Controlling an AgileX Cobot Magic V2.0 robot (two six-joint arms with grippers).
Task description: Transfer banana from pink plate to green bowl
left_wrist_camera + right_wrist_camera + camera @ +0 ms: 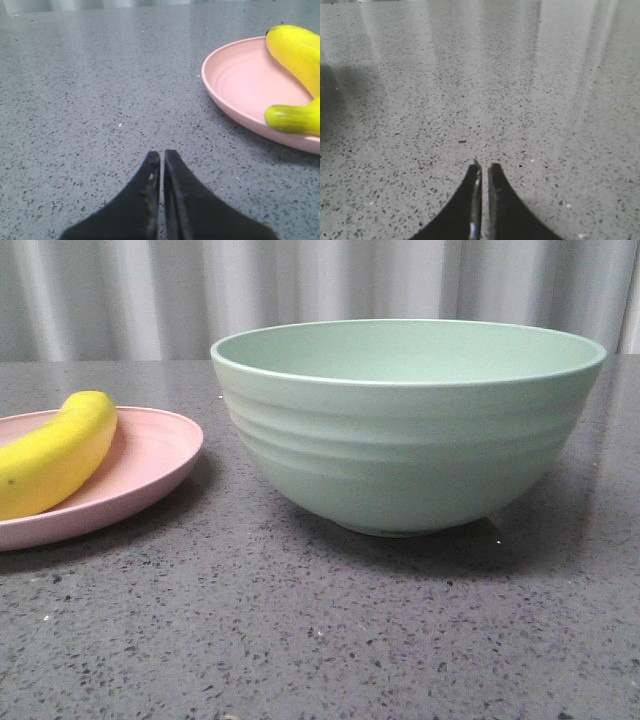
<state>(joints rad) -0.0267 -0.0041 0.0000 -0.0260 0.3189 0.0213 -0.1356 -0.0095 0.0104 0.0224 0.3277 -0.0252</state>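
Note:
The yellow banana (55, 455) lies on the pale pink plate (150, 465) at the left of the front view. The large mint-green bowl (410, 430) stands to its right, empty as far as I see. In the left wrist view the banana (300, 55) curves across the pink plate (240, 80), its greenish stem end towards the camera. My left gripper (162, 154) is shut and empty, low over the grey table, apart from the plate. My right gripper (485, 166) is shut and empty over bare table. Neither gripper shows in the front view.
The speckled grey tabletop (320, 640) spreads around plate and bowl. A pale corrugated wall (320, 290) stands behind the table. A dark shadow (335, 100) falls on the table in the right wrist view.

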